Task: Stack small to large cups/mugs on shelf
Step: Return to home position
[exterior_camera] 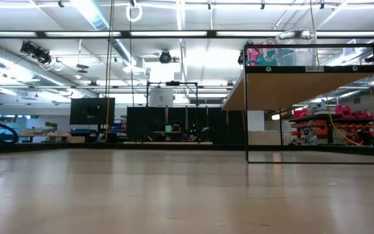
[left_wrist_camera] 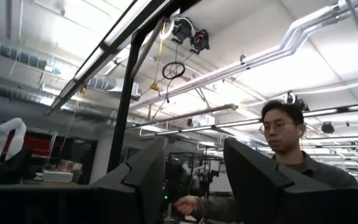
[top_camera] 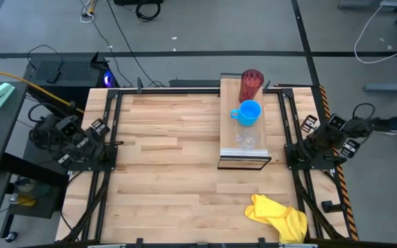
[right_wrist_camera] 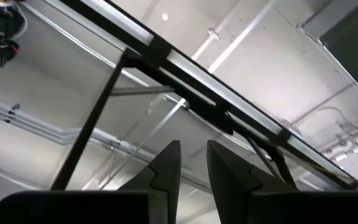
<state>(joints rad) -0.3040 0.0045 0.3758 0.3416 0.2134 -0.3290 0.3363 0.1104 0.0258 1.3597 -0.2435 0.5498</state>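
- The left gripper [left_wrist_camera: 194, 149] is parked at the left edge of the table [top_camera: 164, 138], tipped up towards the ceiling. Its fingers stand partly open and hold nothing. A person [left_wrist_camera: 291, 155] shows in the room beyond it.
- Right of the table's middle stands the shelf [top_camera: 227, 117], a narrow raised board running from front to back.
- Three vessels sit in a row along the shelf. The clear cup [top_camera: 247, 141] is nearest the front end, the blue mug [top_camera: 249, 112] is in the middle and the red tumbler [top_camera: 251, 84] is at the far end. That runs small to large, as the job asks.
- A yellow cloth [top_camera: 278, 215] lies crumpled on the table in front of the shelf, apart from it — not part of the row.
- The right gripper [right_wrist_camera: 193, 146] is parked at the table's right edge, also tipped upward. Its fingers are only a little apart and hold nothing.
- Both arms are folded clear of the work, probably because the sorting looks finished.
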